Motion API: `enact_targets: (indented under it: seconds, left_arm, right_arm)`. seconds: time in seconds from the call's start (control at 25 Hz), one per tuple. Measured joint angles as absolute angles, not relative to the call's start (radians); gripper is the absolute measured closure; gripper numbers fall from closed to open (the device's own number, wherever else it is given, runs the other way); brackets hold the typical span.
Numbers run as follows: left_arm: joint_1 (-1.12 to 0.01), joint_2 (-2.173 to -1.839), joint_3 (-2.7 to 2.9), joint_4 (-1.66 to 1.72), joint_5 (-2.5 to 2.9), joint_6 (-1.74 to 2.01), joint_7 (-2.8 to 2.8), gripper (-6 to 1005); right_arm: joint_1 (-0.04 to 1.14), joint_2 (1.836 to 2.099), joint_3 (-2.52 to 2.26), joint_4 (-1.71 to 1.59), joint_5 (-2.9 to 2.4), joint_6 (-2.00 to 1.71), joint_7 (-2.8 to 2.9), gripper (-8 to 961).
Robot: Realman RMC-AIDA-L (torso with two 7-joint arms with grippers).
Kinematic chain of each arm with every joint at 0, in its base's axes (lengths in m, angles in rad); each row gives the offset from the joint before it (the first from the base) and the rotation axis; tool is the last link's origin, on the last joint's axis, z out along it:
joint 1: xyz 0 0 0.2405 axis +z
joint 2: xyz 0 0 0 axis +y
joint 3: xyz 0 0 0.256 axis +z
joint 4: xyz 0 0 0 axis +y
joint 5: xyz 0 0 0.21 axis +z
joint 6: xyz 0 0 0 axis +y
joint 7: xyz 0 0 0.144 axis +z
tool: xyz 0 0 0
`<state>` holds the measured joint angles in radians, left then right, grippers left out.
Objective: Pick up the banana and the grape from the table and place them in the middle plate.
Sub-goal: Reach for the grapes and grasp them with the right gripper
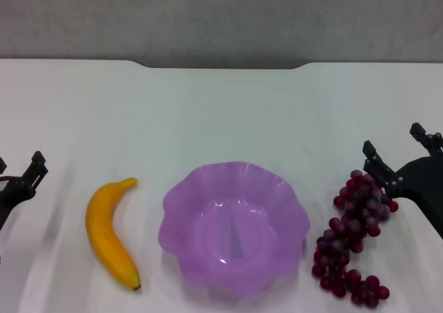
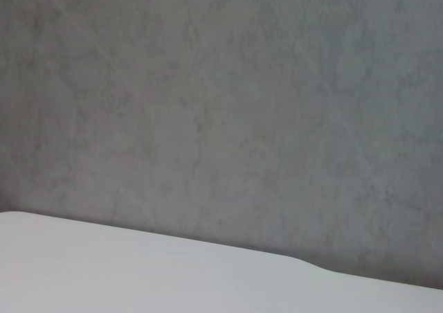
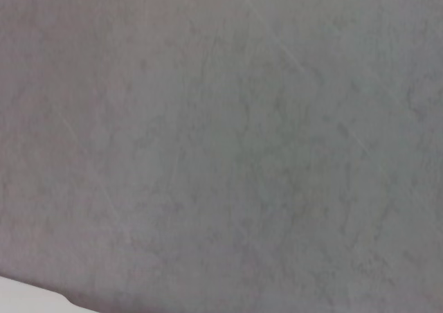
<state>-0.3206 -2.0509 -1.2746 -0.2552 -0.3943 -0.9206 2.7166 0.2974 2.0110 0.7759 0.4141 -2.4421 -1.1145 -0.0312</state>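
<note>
On the smooth white table [image 1: 221, 105], the translucent, scalloped middle plate [image 1: 181, 203] sat between the curved banana [image 1: 109, 233] and the knobbly, frosted grape [image 1: 349, 238]. The right gripper [image 1: 396, 155] hung beside the grape, prongs apart; the left gripper [image 1: 14, 178] likewise spread.

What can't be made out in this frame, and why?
- Left hand: head view's left edge cuts it off; both fingertips show, spread apart, so it reads as open.
- Right hand: open; its arm runs off the right edge.
- Grape bunch: top partly behind that hand.
- Both wrist views: only wall and a strip of table; no banana, purple plate or hands.
</note>
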Motion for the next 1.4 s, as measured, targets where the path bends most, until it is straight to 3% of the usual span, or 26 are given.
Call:
enact_targets:
  seconds: [0.84, 0.96, 1.24, 1.36, 1.4]
  left_arm:
    - [-0.313, -2.051, -1.280, -0.250, -0.394, -0.920, 2.717, 199]
    - [-0.304, -2.050, -1.283, -0.249, -0.394, -0.920, 2.717, 200]
    - [-0.297, -2.048, -1.285, -0.247, -0.394, -0.921, 2.717, 200]
    - [-0.297, -2.048, -1.285, -0.247, -0.394, -0.920, 2.718, 200]
    - [-0.297, -2.048, -1.285, -0.247, -0.394, -0.920, 2.718, 200]
  right_arm:
    - [0.302, 2.004, 0.778, 0.458, -2.442, -1.050, -0.020, 62]
    - [0.275, 1.985, 0.799, 0.562, -2.444, -0.977, -0.021, 62]
    - [0.156, 1.890, 0.940, 0.945, -2.478, -0.608, -0.044, 63]
    - [0.115, 1.887, 1.065, 1.123, -2.517, -0.316, -0.085, 63]
    - [0.105, 1.899, 1.121, 1.189, -2.524, -0.187, -0.105, 63]
